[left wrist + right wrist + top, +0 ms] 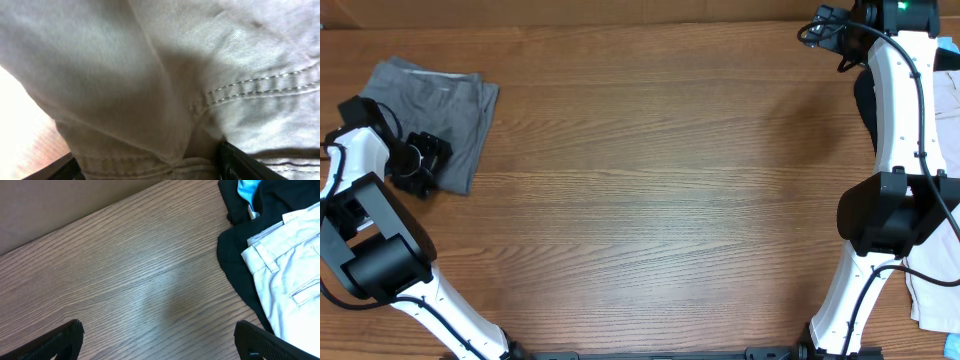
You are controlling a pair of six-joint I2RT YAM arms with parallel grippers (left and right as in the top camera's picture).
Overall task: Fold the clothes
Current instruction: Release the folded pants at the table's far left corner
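A grey folded garment [445, 105] lies at the far left of the table. My left gripper [420, 165] rests at its near edge. In the left wrist view the grey cloth [165, 75] with a stitched seam fills the frame and lies between the two jaws [150, 170], which stand wide apart. My right gripper [828, 25] is open and empty at the far right, above bare wood [155, 345]. Just right of it lie a black garment [240, 265] and pale trousers [290, 270].
The pile at the right edge holds the black garment [866, 100], the pale trousers [950, 110] and a blue piece [246, 187]. More pale cloth [935, 290] lies near the right arm's base. The wooden table [660, 190] spans the middle.
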